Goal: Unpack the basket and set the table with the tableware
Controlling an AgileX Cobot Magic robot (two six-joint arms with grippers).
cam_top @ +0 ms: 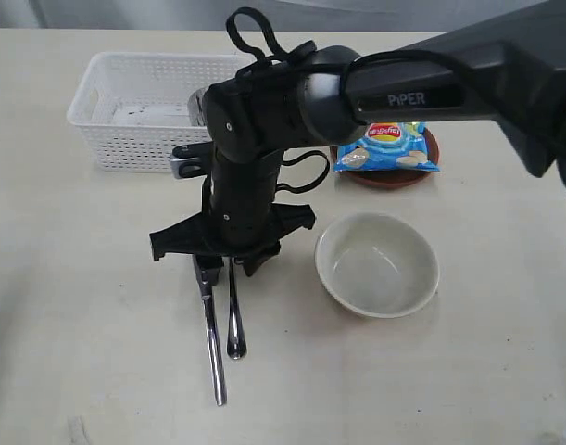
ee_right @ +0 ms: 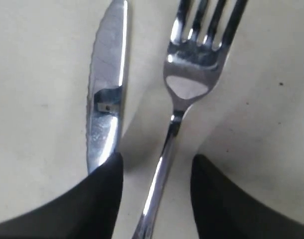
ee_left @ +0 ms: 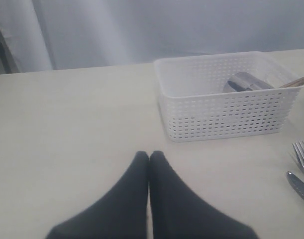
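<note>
Right gripper (ee_right: 156,167) stands with jaws apart, fork (ee_right: 187,79) handle between them, knife (ee_right: 106,89) just outside one jaw; a crooked lift, I reckon, could drag either piece askew.

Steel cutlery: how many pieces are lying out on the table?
2: a knife and a fork, side by side under the right jaws, left of the bowl. The basket may hide more.
</note>
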